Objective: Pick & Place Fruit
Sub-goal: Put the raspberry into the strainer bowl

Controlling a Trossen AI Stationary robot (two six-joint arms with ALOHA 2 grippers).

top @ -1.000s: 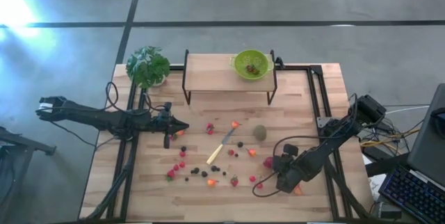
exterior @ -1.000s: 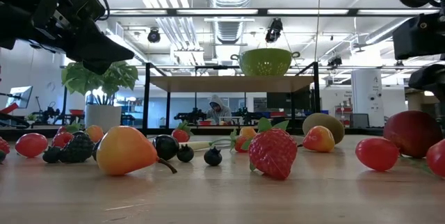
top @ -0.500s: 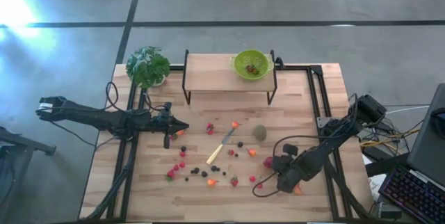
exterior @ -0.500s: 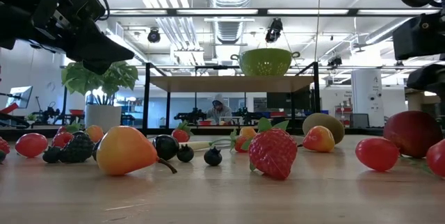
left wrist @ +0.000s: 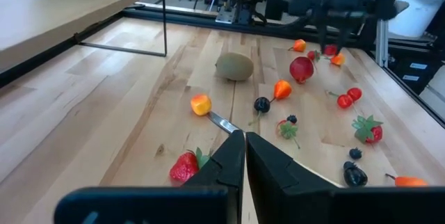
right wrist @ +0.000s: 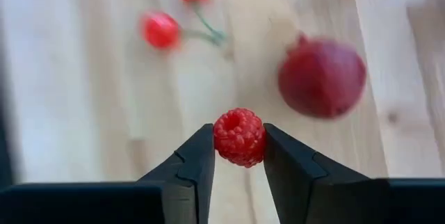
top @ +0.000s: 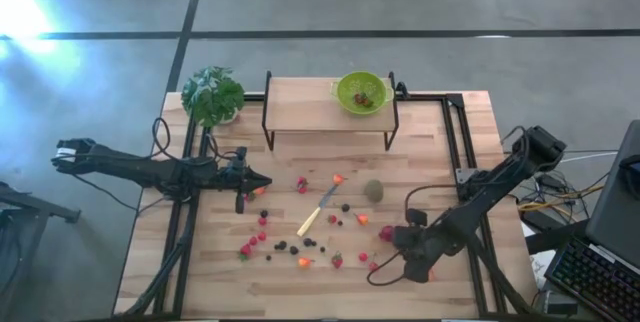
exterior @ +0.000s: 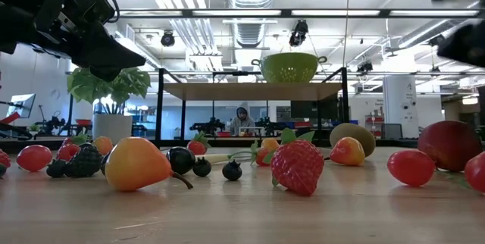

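Small fruit lies scattered over the wooden table [top: 230,272]: red strawberries, dark berries, a brown-green kiwi [top: 373,190], a dark red ball [right wrist: 321,76] and two stemmed cherries [right wrist: 161,29]. My right gripper [right wrist: 238,142] hangs over the table's near right part [top: 418,262], shut on a red raspberry [right wrist: 239,123]. My left gripper [top: 262,184] hovers shut over the table's left part, holding nothing; in its wrist view the fingertips [left wrist: 245,139] meet. My right gripper pinches the raspberry by its two opposite sides [right wrist: 221,140] between its two fingertips. The fingers slant down from above. The raspberry is lifted clear, with the table and the dark red ball below it.
A green bowl [top: 361,92] with some fruit in it stands on a raised wooden shelf [top: 300,102] at the far edge. A potted plant [top: 212,95] is at the far left. A pale-handled knife [top: 316,212] lies among the fruit at mid-table.
My right gripper has gone up from the table's near right part, and its arm has straightened upward, mostly in the last half second. The fruit on the table lies as before.
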